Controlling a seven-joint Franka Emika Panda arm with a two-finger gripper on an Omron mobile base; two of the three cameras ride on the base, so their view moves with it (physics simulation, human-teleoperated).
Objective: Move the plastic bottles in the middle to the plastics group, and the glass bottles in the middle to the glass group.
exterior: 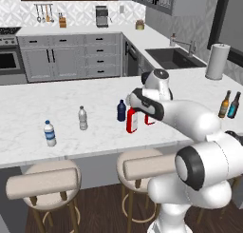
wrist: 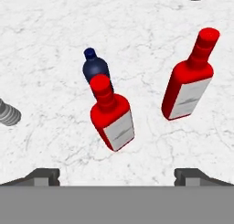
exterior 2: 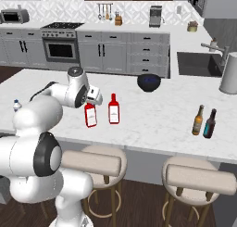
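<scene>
Two red glass bottles with white labels stand mid-counter, the nearer one [wrist: 112, 115] [exterior: 132, 121] [exterior 2: 90, 115] and the farther one [wrist: 187, 83] [exterior 2: 114, 109]. The navy plastic bottle [wrist: 95, 68] [exterior: 121, 110] stands just behind the nearer red one. My gripper [wrist: 118, 177] [exterior 2: 94, 101] hovers open above the nearer red bottle, its fingertips [wrist: 43, 176] wide apart and holding nothing. The plastics group sits to the left: a plain greyish bottle [exterior: 83, 118] [wrist: 8, 113] and a blue-labelled one [exterior: 49, 133]. The glass group stands to the right: a brown bottle [exterior: 225, 104] [exterior 2: 198, 120] and a teal one [exterior: 233, 105] [exterior 2: 209, 123].
A dark bowl [exterior 2: 148, 82] rests on the counter beyond the red bottles. A paper towel roll [exterior: 218, 61] stands near the sink [exterior: 173, 58]. Three stools [exterior: 45, 182] are tucked under the counter's front edge.
</scene>
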